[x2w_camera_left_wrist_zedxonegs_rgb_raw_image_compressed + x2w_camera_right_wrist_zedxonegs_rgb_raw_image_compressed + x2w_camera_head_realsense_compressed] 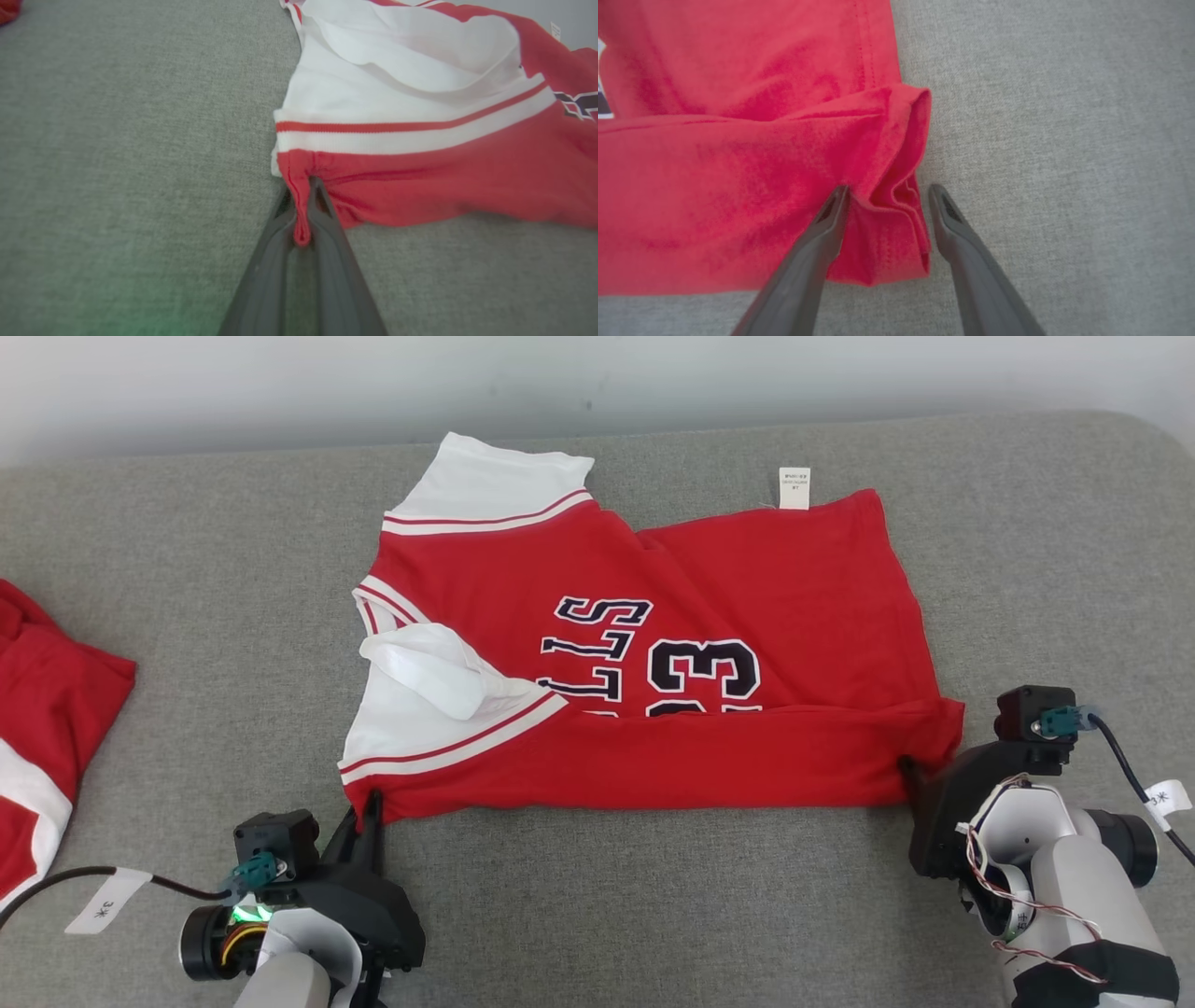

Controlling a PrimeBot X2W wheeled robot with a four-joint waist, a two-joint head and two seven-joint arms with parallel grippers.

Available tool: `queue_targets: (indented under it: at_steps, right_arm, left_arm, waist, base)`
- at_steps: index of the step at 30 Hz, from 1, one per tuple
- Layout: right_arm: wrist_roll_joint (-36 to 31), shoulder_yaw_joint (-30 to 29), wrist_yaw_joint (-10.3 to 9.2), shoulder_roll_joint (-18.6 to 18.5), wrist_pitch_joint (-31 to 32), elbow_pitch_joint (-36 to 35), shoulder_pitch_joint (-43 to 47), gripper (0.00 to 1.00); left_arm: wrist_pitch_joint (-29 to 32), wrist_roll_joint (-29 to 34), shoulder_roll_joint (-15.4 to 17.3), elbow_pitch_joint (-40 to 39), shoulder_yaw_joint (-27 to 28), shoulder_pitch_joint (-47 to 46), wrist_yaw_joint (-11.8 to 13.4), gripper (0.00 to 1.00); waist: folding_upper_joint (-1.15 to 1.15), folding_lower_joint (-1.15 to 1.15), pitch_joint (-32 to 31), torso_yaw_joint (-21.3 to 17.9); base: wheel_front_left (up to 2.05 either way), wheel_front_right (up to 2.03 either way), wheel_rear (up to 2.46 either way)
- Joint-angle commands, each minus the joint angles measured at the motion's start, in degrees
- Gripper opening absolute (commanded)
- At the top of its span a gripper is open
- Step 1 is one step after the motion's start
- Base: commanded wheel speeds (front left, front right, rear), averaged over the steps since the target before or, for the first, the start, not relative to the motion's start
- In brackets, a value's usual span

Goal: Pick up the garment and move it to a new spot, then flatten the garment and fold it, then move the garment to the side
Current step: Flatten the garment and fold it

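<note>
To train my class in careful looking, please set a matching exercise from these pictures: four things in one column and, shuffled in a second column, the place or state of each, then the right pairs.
Column one
1. left gripper
2. right gripper
3. white label
4. second red garment

Column two
A. lies at the left edge of the grey surface
B. jaws apart, astride a corner of the jersey
C. shut on a corner of the jersey
D. sticks out at the jersey's far edge

Pairs: 1-C; 2-B; 3-D; 4-A
</note>
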Motion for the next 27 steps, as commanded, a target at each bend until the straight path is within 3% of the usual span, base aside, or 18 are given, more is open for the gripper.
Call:
queue_targets:
  at_steps: [1, 16, 27]
  right_arm:
    - [0.66, 1.27, 0.58, 1.77, 1.52, 2.06, 1.99, 0.00]
    - [1.24, -2.02, 0.40, 1.04, -1.37, -2.30, 3.39, 0.00]
    - [6.85, -5.47, 0.34, 0.93, 5.73, -18.60, 14.64, 0.00]
  left_arm:
    - [1.56, -0.48, -0.86, 2.21, -1.01, 1.71, -0.54, 0.00]
    - [-2.35, -1.60, 0.88, -3.02, 0.29, 3.67, 0.15, 0.00]
    - [1.48, -3.65, 2.80, -18.00, 1.20, 15.19, 2.71, 0.00]
  waist:
    - [0.01, 0.01, -0.08, -0.03]
    - [0.01, 0.01, -3.22, 0.19]
    - [0.01, 0.01, -6.85, 0.79]
  base:
    - [0.00, 0.00, 0.00]
    - [0.00, 0.00, 0.00]
    - [0.00, 0.00, 0.00]
